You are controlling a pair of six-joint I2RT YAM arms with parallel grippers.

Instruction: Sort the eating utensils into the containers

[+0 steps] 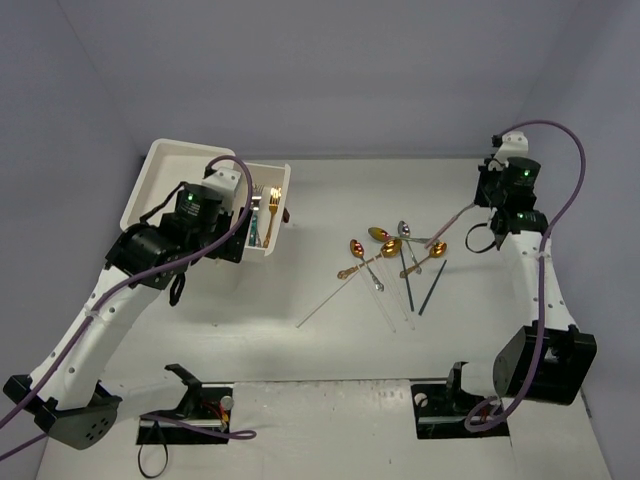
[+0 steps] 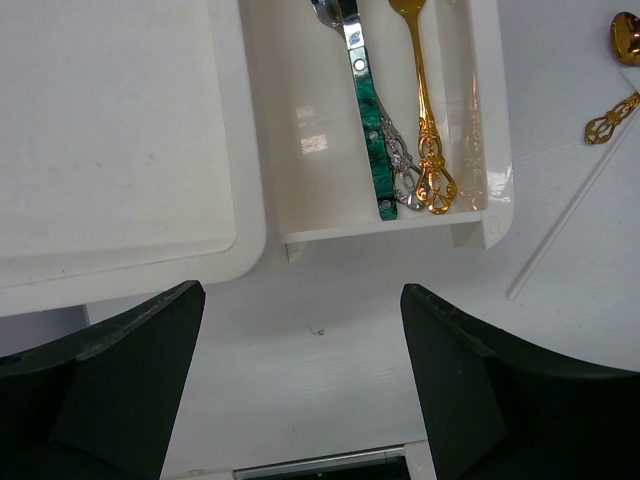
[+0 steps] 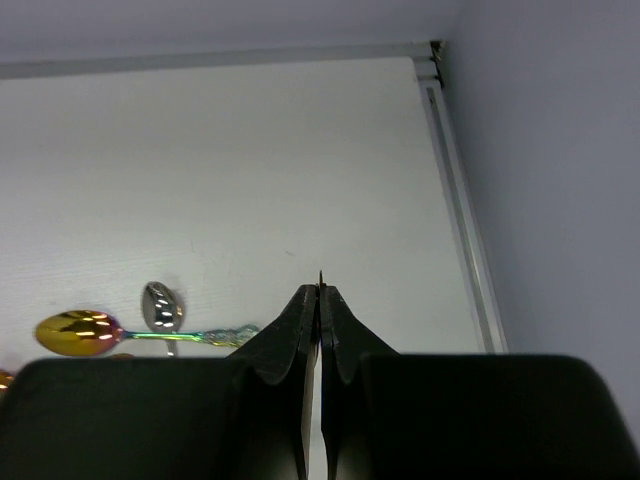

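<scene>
Drawer [image 2: 300, 110] just beyond left gripper [image 2: 302, 296]

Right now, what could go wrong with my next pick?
The spoons and chopsticks lie crossed in one heap, so lifting one may drag others. The right hand is shut; it holds a thin pink utensil. The clear chopstick is faint against the white table, easy to miss.

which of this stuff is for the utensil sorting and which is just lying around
For the job: drawer with cutlery, loose spoons, chopsticks on the table, pink chopstick in the right gripper.
Not for the job: purple cables, black brackets at the near edge.
</scene>
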